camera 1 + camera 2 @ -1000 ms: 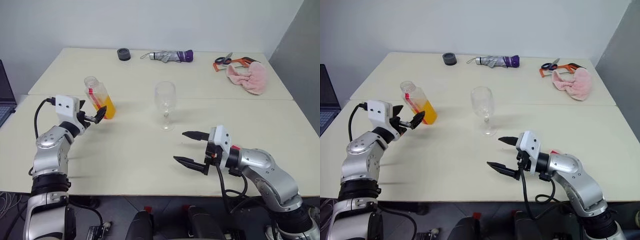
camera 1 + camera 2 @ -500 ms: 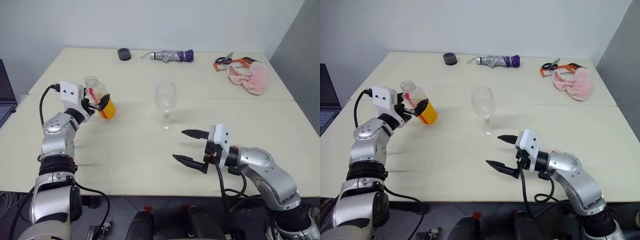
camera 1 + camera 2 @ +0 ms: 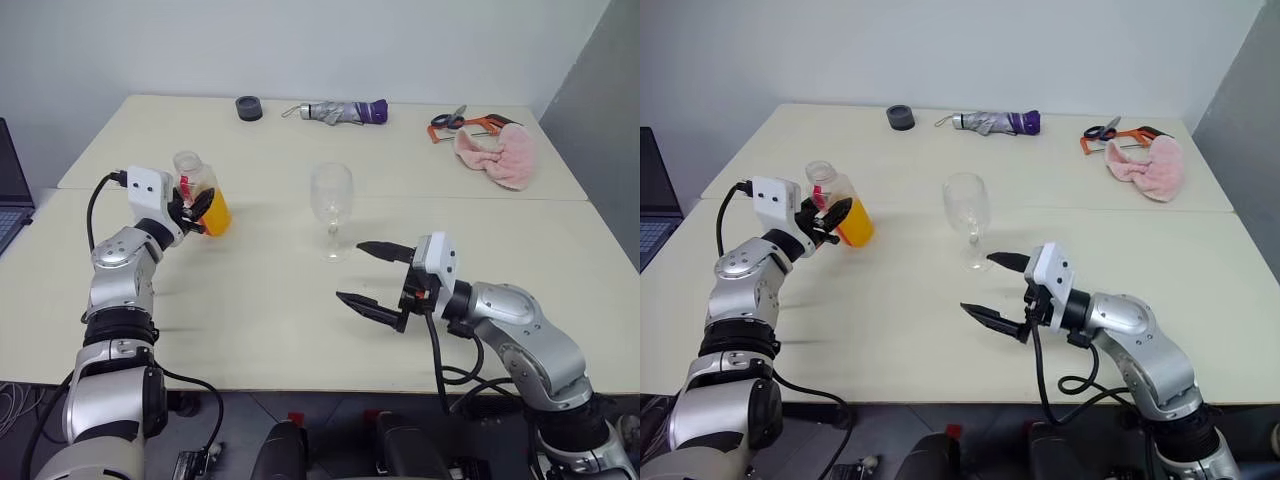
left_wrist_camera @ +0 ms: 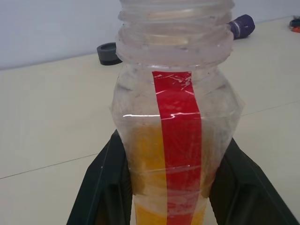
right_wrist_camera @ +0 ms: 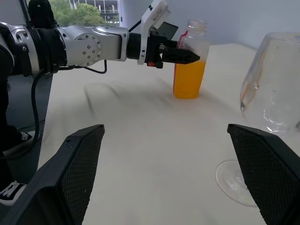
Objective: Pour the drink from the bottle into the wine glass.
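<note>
Left claw (image 3: 197,208) clamped on bottle (image 3: 199,195), mid-bench (image 3: 250,300); glass (image 3: 331,208) well apart. Right claw (image 3: 372,280) wide open, near front edge.

Cream table (image 3: 270,290) with bottle (image 3: 198,193), wine glass (image 3: 331,208), umbrella (image 3: 340,111)

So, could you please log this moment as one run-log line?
left gripper: shut on bottle | bottle: upright, uncapped | right gripper: open, beside wine glass | wine glass: empty
</note>
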